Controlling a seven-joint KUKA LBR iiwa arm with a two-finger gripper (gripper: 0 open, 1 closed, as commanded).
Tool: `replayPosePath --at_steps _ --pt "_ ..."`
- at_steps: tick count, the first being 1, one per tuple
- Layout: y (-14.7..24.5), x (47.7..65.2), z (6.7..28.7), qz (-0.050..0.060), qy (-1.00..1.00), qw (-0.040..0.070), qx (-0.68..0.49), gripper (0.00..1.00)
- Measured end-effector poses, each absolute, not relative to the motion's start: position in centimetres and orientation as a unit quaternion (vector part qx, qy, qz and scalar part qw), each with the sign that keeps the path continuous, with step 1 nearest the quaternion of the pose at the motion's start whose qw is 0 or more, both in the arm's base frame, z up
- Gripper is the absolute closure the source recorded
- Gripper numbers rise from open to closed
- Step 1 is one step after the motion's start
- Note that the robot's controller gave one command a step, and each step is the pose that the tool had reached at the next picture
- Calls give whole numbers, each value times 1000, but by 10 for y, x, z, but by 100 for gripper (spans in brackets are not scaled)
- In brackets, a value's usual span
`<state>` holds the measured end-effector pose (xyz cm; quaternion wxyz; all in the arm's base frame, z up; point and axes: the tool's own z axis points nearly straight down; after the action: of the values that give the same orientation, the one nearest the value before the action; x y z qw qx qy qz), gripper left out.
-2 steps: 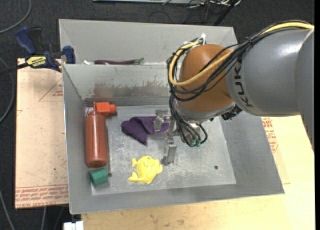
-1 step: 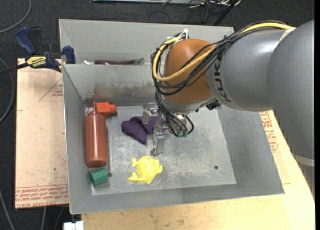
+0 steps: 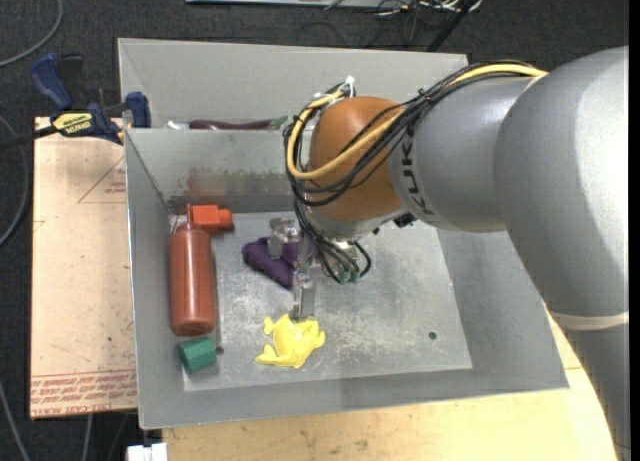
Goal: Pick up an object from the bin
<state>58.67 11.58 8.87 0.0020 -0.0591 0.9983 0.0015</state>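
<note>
Start at the left of the frame, where the grey metal bin [image 3: 148, 279] has its sloping wall. Just inside it you see a reddish-brown bottle [image 3: 192, 284] lying on the floor of the bin, its orange cap [image 3: 210, 217] pointing to the top of the frame. Below the bottle's base, in the bin's lower left corner, sits a small green block [image 3: 198, 354], close to the bottle. Moving right, a dark purple floppy thing [image 3: 266, 257] lies near the middle of the bin floor. Below it and a little further right is a crumpled yellow thing [image 3: 292, 342], low in the frame and near the front wall. The claw [image 3: 304, 311] hangs straight down with its tip at the upper edge of that yellow thing and the purple one just beside it on the left. You cannot tell whether the claw is released or clenched. Above it you see the orange wrist cover [image 3: 345, 164] wrapped in yellow and black cables, and the thick grey arm [image 3: 520, 149] takes up the right of the frame.
</note>
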Motion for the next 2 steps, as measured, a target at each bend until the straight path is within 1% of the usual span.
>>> replayPosePath --at_steps 1,2 --pt "143 605 72 2 986 8 -164 100" --pt "143 605 72 2 986 8 -164 100"
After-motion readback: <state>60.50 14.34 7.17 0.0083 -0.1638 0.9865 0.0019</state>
